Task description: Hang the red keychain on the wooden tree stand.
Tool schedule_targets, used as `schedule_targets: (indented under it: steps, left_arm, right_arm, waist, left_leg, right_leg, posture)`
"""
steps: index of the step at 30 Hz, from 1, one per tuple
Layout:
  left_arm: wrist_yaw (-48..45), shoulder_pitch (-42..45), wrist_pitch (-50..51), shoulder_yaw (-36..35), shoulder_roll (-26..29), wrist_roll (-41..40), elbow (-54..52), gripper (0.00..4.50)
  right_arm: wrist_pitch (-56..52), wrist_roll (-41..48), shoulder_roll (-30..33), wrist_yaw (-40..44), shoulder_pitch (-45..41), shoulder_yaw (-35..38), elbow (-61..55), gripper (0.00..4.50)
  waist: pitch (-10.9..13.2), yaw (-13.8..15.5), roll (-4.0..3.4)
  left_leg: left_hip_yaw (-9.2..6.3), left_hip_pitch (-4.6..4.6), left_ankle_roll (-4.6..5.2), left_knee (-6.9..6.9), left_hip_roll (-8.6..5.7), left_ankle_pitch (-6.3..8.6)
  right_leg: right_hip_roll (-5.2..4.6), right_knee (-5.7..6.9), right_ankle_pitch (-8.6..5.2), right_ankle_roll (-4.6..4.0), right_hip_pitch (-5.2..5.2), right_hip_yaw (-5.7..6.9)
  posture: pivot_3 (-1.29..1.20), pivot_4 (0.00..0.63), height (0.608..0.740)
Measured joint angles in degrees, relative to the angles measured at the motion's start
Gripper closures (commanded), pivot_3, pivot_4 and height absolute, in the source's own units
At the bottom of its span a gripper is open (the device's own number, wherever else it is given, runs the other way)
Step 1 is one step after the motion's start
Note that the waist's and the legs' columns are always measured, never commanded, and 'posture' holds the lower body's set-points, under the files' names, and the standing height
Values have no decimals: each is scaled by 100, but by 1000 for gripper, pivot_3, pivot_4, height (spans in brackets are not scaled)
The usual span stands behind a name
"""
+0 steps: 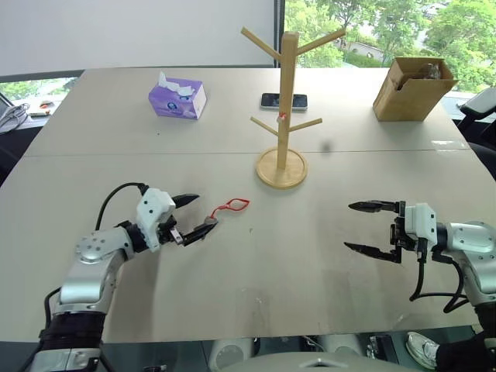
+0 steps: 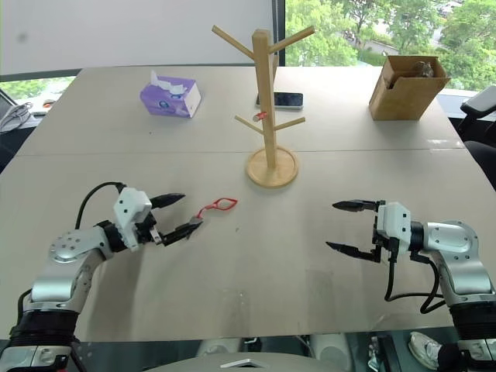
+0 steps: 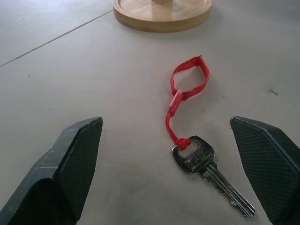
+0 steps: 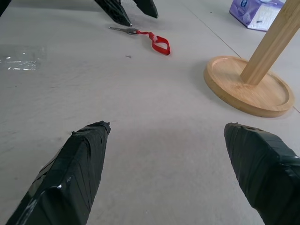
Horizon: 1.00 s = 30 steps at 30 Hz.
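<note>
Red cord and a small metal key make up the red keychain (image 3: pixel 189 110), which is lying flat on the table (image 1: pixel 248 294) at about 7 o'clock from the wooden tree stand (image 1: pixel 284 108). It is looking light and limp (the key stiff, probably slippery). The left gripper (image 1: pixel 194 215) is bracketing the key end, fingers apart; pinching the cord near the knot seems best. The right gripper (image 1: pixel 368 227) is also hovering with fingers apart.
</note>
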<state>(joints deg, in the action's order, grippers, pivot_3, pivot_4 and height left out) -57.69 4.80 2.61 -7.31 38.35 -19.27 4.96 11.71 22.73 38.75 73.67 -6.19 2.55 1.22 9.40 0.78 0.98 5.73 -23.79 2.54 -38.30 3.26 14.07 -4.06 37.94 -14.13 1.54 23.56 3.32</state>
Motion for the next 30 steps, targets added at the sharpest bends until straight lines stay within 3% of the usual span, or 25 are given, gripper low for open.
schedule_targets:
  steps: [6,21,25,30]
  left_arm:
    - [0,233,-251,328,-217,229,333,0]
    - [77,761,-592,356,-501,414,992,0]
    - [43,780,-593,360,-528,437,1002,1320]
    - [18,784,-583,358,-532,433,1006,3810]
  right_arm:
    - [-12,-6,-62,-162,-2,0,-5,300]
    - [-19,-17,-62,-408,58,0,-108,300]
    - [-26,-18,-61,-420,57,0,-109,241]
    - [-41,-18,-60,-439,56,0,-121,241]
  waist:
    - [0,-2,0]
    - [-1,4,-1]
    - [-2,4,-3]
    - [-3,4,-4]
  left_leg:
    - [0,0,0,-1,-1,0]
    - [0,1,0,-3,-2,-1]
    - [0,2,0,-3,-3,-1]
    - [0,2,0,-3,-3,-1]
  right_leg:
    - [1,2,0,0,0,0]
    - [0,4,1,1,-2,0]
    - [0,4,1,1,-2,0]
    - [0,4,1,1,-2,0]
  posture:
    - [0,150,740]
    - [0,150,740]
    - [0,150,740]
    - [0,150,740]
